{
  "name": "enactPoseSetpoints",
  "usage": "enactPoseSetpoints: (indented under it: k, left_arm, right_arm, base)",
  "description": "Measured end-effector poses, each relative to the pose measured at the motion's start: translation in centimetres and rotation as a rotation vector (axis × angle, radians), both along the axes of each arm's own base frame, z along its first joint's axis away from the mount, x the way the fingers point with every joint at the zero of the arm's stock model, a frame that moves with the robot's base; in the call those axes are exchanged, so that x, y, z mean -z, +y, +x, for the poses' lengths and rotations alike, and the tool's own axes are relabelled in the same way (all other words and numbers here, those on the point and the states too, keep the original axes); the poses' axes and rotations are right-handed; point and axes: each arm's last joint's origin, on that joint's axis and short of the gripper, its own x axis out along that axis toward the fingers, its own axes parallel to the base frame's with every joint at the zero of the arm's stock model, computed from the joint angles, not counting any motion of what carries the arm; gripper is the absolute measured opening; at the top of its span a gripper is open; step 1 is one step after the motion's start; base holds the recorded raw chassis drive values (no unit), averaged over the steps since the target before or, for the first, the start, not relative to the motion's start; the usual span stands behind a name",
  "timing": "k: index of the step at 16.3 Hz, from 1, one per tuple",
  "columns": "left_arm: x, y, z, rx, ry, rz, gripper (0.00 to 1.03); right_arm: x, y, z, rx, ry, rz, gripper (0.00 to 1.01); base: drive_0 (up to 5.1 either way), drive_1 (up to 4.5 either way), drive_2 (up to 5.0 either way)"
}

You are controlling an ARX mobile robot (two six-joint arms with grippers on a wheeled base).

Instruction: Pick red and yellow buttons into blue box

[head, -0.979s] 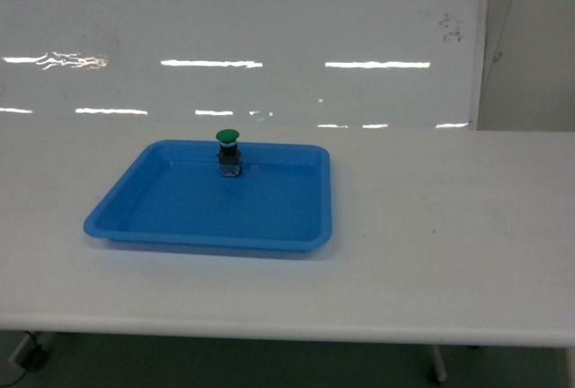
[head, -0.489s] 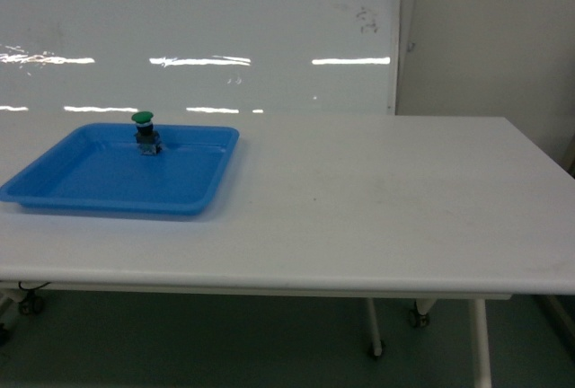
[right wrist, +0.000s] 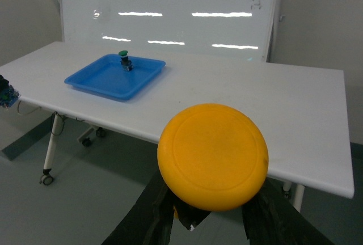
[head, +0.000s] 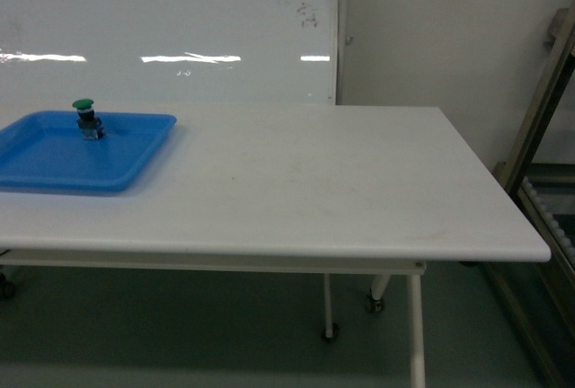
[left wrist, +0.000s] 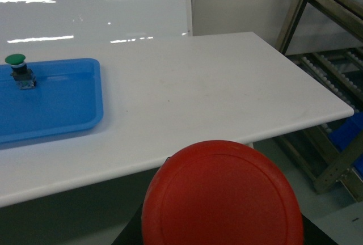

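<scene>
Stretching across most of the head view, a long white table (head: pixel 296 181) stands in front of a whiteboard (head: pixel 162 20) on the far wall, with a metal rack (head: pixel 548 163) off its right end. On the table's left part lies a shallow blue tray (head: pixel 54 168), and a green-capped push-button (head: pixel 86 119) stands upright inside it near the far rim. Neither arm shows in the head view, and the blue box is visible at the right edge of the left wrist view. Close to the left wrist camera, the red button (left wrist: pixel 222 195) fills the lower middle of the picture, its round cap facing the lens, below the table's near edge; the left gripper's fingers are hidden behind it, so its grip cannot be told. The yellow button (right wrist: pixel 212 155) sits just as close to the right wrist camera, and the right gripper (right wrist: pixel 210 211) is clamped on its dark base, one dark finger (right wrist: pixel 150 211) on each side.
</scene>
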Motion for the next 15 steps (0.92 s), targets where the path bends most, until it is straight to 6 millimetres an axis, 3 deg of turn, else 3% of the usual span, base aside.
enactPoseSetpoints:
  k: [15]
  left_arm:
    - [-0.02, 0.00, -0.01, 0.000, -0.001, 0.001, 0.23]
  right_arm:
    - [0.00, 0.00, 0.00, 0.000, 0.000, 0.000, 0.26]
  base:
    - [4.9, -2.76, -2.0]
